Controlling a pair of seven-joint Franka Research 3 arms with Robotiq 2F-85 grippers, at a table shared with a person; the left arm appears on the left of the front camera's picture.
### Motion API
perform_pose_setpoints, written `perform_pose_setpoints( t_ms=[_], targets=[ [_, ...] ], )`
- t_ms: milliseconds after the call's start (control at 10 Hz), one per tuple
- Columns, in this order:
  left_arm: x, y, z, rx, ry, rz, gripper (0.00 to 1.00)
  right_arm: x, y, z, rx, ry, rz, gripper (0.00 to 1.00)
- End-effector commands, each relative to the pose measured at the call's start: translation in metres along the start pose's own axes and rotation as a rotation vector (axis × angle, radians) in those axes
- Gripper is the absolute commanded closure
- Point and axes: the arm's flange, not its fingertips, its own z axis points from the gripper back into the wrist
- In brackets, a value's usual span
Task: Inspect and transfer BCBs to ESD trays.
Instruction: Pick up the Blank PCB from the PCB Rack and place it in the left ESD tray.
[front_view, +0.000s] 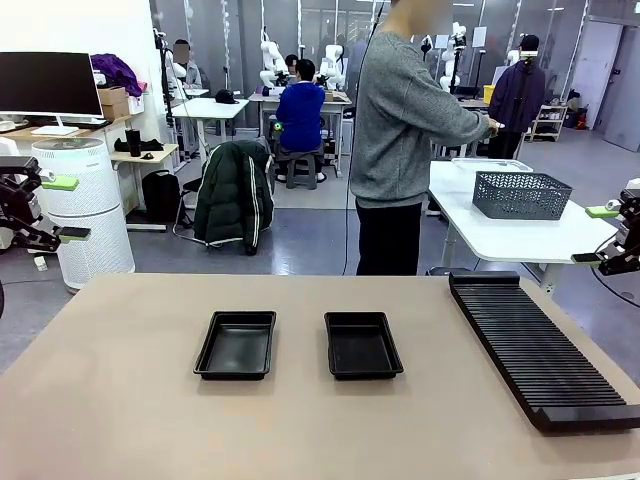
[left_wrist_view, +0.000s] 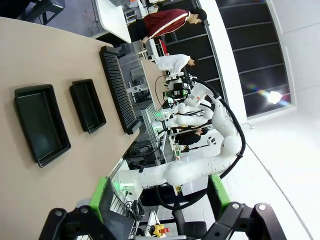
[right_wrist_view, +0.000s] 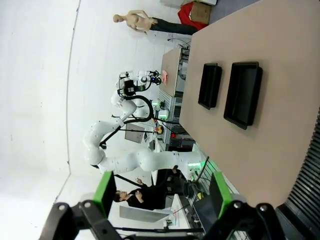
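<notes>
glossy black plastic trays (front_view: 236, 345) on matt beige tabletop (front_view: 120, 400)

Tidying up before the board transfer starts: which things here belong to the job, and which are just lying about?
Job: left small glossy black plastic tray; right small glossy black plastic tray; probably the long black ribbed rack.
Lying about: grey mesh basket on the far white table; dark hanging jacket.

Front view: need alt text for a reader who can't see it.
Two empty black ESD trays sit side by side on a tan table, with a long ribbed black rack at the right. The left claw and right claw hang open beyond the table's side edges. A person stands at the far side, turned sideways.
</notes>
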Motion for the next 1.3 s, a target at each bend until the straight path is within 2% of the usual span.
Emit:
perform_pose_setpoints(
  t_ms=[0,800,1200],
  targets=[
    [-0.008,-0.001,0.0,-0.01,-0.04,0.005,0.0,-0.006,0.003,-0.002,0.015,-0.064,-0.105,0.0],
    [-0.029,0.002,-0.005,-0.006,-0.047,0.108,0.0,-0.017,0.005,-0.004,0.035,-0.131,-0.192,0.0],
    [-0.025,0.004,-0.002,-0.011,-0.024,0.094,0.0,-0.017,0.0,0.001,0.025,-0.093,-0.169,0.0]
  ],
)
